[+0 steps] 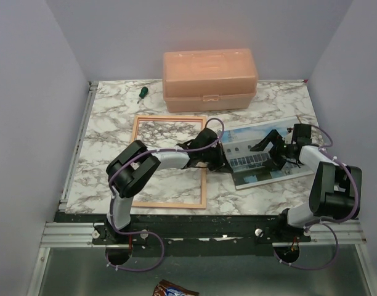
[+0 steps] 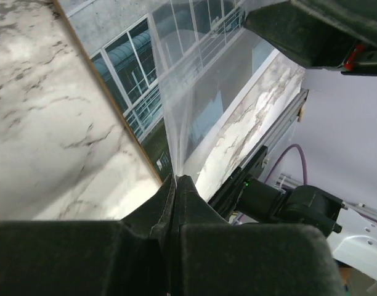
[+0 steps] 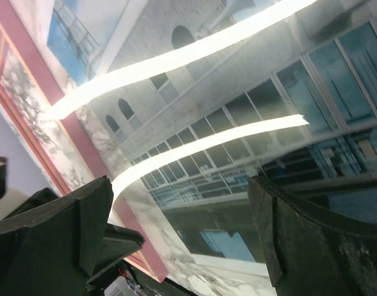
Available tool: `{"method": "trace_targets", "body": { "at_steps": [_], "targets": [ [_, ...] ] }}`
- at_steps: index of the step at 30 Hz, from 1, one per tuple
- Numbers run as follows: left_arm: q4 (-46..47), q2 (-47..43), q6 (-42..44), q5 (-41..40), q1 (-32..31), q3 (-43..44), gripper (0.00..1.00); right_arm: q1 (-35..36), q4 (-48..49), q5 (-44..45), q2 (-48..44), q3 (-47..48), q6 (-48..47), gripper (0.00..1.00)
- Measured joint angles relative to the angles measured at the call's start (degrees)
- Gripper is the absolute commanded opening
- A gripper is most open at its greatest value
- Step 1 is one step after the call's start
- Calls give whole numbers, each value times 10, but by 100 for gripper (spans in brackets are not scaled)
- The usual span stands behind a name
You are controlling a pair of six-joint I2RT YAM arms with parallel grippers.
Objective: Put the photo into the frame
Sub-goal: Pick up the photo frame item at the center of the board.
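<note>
The photo (image 1: 262,161), a glossy print of a white building with blue windows, lies on the marble table right of centre. The frame (image 1: 169,118), pinkish wood, lies flat to its left. My left gripper (image 1: 218,154) reaches across the frame's right rail and is shut on the clear film over the photo's left edge. In the left wrist view that gripper (image 2: 175,180) pinches the clear film, which rises off the photo to the closed jaws. My right gripper (image 1: 279,148) hovers open over the photo's right half. In the right wrist view the right gripper (image 3: 182,228) straddles the bowed photo (image 3: 238,129), with the pink frame (image 3: 47,108) beyond.
A peach plastic toolbox (image 1: 210,80) stands at the back centre. A green-handled screwdriver (image 1: 141,93) lies to the left of the toolbox. The metal rail with both arm bases (image 1: 201,233) runs along the near table edge. Lilac walls close in left, right and behind.
</note>
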Motion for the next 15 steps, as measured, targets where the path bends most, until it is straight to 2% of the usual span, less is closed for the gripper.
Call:
{"method": "trace_targets", "body": {
  "at_steps": [7,15],
  "targets": [
    [-63,-89,44,-27,22,-21,0,4,-49,-19,-32,2,-10,100],
    [-69,-194,62,-34,92,-129,0,29,-70,-56,-35,12,-15,100]
  ]
}}
